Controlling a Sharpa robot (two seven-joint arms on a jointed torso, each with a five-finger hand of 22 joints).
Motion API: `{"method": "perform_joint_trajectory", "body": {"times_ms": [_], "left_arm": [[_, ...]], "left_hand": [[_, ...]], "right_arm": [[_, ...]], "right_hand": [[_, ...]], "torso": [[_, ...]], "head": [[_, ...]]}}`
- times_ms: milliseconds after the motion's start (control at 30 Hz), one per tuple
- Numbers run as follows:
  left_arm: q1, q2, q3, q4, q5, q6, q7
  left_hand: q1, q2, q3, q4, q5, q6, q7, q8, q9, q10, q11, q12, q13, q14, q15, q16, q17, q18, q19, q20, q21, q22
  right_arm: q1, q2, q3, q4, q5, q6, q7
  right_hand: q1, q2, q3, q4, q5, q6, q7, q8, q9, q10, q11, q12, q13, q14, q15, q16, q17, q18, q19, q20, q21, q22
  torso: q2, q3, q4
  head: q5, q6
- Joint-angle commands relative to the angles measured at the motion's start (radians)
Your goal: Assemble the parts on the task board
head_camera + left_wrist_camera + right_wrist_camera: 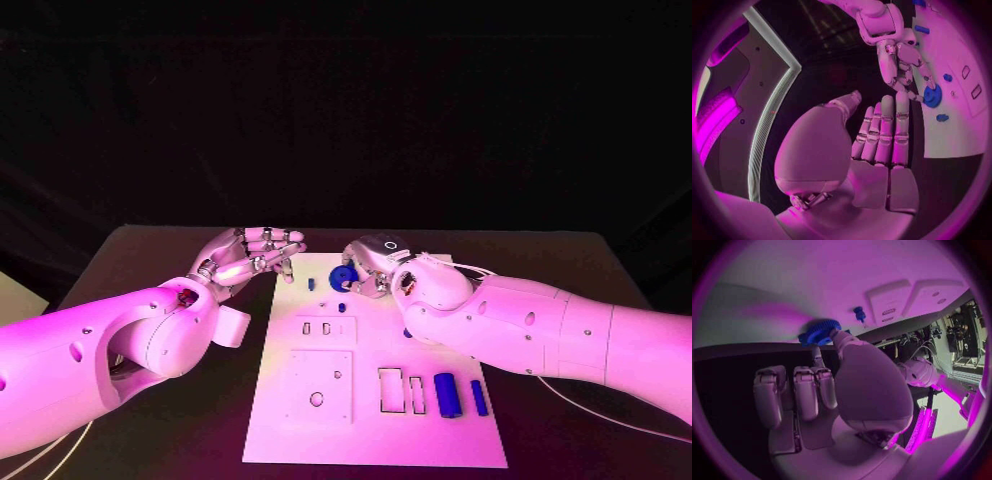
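board: white task board point(372, 430) flat mid-table on the black table point(144, 260), long side running away from the robot
blue parts, count: 6 seen in head view
gear: 1 blue toothed gear point(342, 278) at the far end of the board, flat; also in the left wrist view point(932, 95) and the right wrist view point(819, 332)
pegs standing: 2 small blue pegs, one left of the gear point(312, 284), one just nearer point(342, 307)
cylinders lying: 2 at the near right of the board, a thick one point(447, 394) and a thin one point(479, 397), side by side, close but apart
slots: rectangular cut-outs point(391, 390) just left of the cylinders; raised square plate with holes point(319, 385) further left
right hand: right hand point(378, 264) at the gear, thumb tip on its toothed rim, a finger on the other side per the left wrist view; pinching it; other fingers curled in
left hand: left hand point(253, 255) off the board's far-left edge, over the table, fingers straight and pressed side by side, thumb apart, holding nothing
hands apart: gear and one peg between them
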State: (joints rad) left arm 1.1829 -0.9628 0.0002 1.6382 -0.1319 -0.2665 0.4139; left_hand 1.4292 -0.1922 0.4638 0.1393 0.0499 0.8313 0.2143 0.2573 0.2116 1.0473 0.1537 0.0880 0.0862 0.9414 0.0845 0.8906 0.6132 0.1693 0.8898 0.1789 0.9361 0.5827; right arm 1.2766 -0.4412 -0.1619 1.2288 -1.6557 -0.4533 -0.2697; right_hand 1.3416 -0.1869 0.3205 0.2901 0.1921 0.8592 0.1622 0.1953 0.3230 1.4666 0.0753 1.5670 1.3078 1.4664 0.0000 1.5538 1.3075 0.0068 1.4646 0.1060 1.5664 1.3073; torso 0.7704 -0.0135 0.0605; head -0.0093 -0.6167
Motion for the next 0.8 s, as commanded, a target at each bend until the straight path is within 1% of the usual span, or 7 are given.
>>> {"method": "perform_joint_trajectory", "body": {"times_ms": [33, 100, 167, 233, 400, 633, 800], "left_arm": [[0.001, 0.002, 0.001, 0.002, 0.003, 0.015, 0.005], [0.001, 0.001, 0.001, 0.001, 0.003, 0.015, 0.005], [0.001, 0.001, 0.001, 0.001, 0.003, 0.014, 0.005], [0.001, 0.001, 0.001, 0.001, 0.003, 0.014, 0.004], [0.001, 0.0, 0.001, 0.0, 0.003, 0.013, 0.004], [0.001, -0.001, 0.001, 0.0, 0.003, 0.013, 0.004], [0.001, -0.002, 0.001, 0.0, 0.003, 0.012, 0.004]], "left_hand": [[0.003, 0.004, 0.008, 0.0, 0.001, -0.005, -0.005, -0.006, 0.002, -0.003, -0.002, -0.003, 0.0, -0.002, -0.001, 0.003, -0.001, 0.014, -0.007, 0.0, 0.005, 0.001], [0.001, 0.003, 0.009, 0.0, 0.001, -0.005, -0.005, -0.007, 0.002, -0.003, -0.002, -0.003, 0.0, -0.002, -0.001, 0.003, -0.002, 0.014, -0.01, 0.0, 0.009, 0.003], [0.001, 0.003, 0.009, 0.0, 0.001, -0.005, -0.005, -0.007, 0.002, -0.003, -0.002, -0.003, 0.0, -0.002, -0.001, 0.003, -0.002, 0.014, -0.01, 0.0, 0.009, 0.003], [0.001, 0.003, 0.009, 0.0, 0.001, -0.005, -0.005, -0.007, 0.002, -0.003, -0.002, -0.003, 0.0, -0.002, -0.001, 0.003, -0.002, 0.014, -0.01, 0.0, 0.009, 0.003], [0.001, 0.003, 0.009, 0.0, 0.001, -0.005, -0.005, -0.007, 0.002, -0.003, -0.002, -0.003, 0.0, -0.002, -0.001, 0.003, -0.002, 0.014, -0.01, 0.0, 0.009, 0.003], [0.001, 0.003, 0.009, 0.0, 0.001, -0.005, -0.005, -0.007, 0.002, -0.003, -0.002, -0.003, 0.0, -0.002, -0.001, 0.003, -0.002, 0.014, -0.01, 0.0, 0.009, 0.003], [0.001, 0.003, 0.009, 0.0, 0.001, -0.005, -0.005, -0.007, 0.002, -0.003, -0.002, -0.003, 0.0, -0.002, -0.001, 0.003, -0.002, 0.014, -0.01, 0.0, 0.009, 0.003]], "right_arm": [[0.0, 0.0, 0.0, -0.004, 0.034, 0.005, 0.021], [0.0, -0.002, 0.0, -0.004, 0.044, 0.014, 0.03], [0.0, -0.004, 0.0, -0.004, 0.056, 0.027, 0.042], [0.0, -0.006, 0.0, -0.004, 0.063, 0.035, 0.049], [0.0, -0.012, 0.0, 0.0, 0.076, 0.048, 0.063], [-0.001, -0.024, 0.0, 0.009, 0.086, 0.052, 0.073], [-0.001, -0.04, 0.0, 0.021, 0.088, 0.006, 0.077]], "right_hand": [[-0.056, 0.008, -0.015, 0.0, 0.016, -0.012, 0.003, -0.015, -0.003, 0.104, 0.007, 0.004, 0.263, 0.095, 0.009, 0.006, 0.222, -0.007, 0.106, 0.007, 0.004, 0.263], [-0.134, 0.029, -0.025, 0.002, 0.036, 0.002, 0.004, -0.018, 0.0, 0.104, 0.008, 0.004, 0.263, 0.096, 0.01, 0.007, 0.226, -0.007, 0.106, 0.01, 0.004, 0.263], [-0.179, 0.038, -0.03, 0.003, 0.044, 0.012, 0.004, -0.019, 0.002, 0.104, 0.008, 0.004, 0.263, 0.097, 0.011, 0.007, 0.229, -0.007, 0.106, 0.01, 0.004, 0.263], [-0.208, 0.035, -0.038, 0.003, 0.045, 0.017, 0.003, -0.02, 0.004, 0.104, 0.008, 0.004, 0.263, 0.097, 0.01, 0.008, 0.232, -0.007, 0.106, 0.01, 0.004, 0.263], [-0.217, 0.033, -0.042, 0.002, 0.049, 0.025, 0.002, -0.018, 0.006, 0.104, 0.007, 0.004, 0.263, 0.097, 0.01, 0.008, 0.232, -0.007, 0.106, 0.01, 0.004, 0.263], [-0.214, 0.041, -0.035, -0.001, 0.054, 0.044, -0.002, -0.011, 0.01, 0.104, 0.004, 0.004, 0.263, 0.098, 0.007, 0.009, 0.233, -0.007, 0.106, 0.008, 0.004, 0.263], [-0.213, 0.042, -0.033, -0.001, 0.055, 0.047, -0.002, -0.01, 0.011, 0.104, 0.004, 0.004, 0.263, 0.098, 0.006, 0.009, 0.233, -0.007, 0.106, 0.007, 0.004, 0.263]], "torso": [[-0.001, 0.0003, -0.0003], [0.0, 0.0005, 0.0], [0.0, 0.0014, -0.0002], [0.0, 0.0012, 0.0], [-0.001, 0.0007, -0.0001], [0.0, 0.0011, -0.0008], [-0.001, 0.0012, -0.0018]], "head": [[0.001, 0.001], [0.002, 0.001], [0.002, 0.0], [0.002, -0.001], [0.002, -0.003], [0.002, -0.004], [0.002, -0.002]]}}
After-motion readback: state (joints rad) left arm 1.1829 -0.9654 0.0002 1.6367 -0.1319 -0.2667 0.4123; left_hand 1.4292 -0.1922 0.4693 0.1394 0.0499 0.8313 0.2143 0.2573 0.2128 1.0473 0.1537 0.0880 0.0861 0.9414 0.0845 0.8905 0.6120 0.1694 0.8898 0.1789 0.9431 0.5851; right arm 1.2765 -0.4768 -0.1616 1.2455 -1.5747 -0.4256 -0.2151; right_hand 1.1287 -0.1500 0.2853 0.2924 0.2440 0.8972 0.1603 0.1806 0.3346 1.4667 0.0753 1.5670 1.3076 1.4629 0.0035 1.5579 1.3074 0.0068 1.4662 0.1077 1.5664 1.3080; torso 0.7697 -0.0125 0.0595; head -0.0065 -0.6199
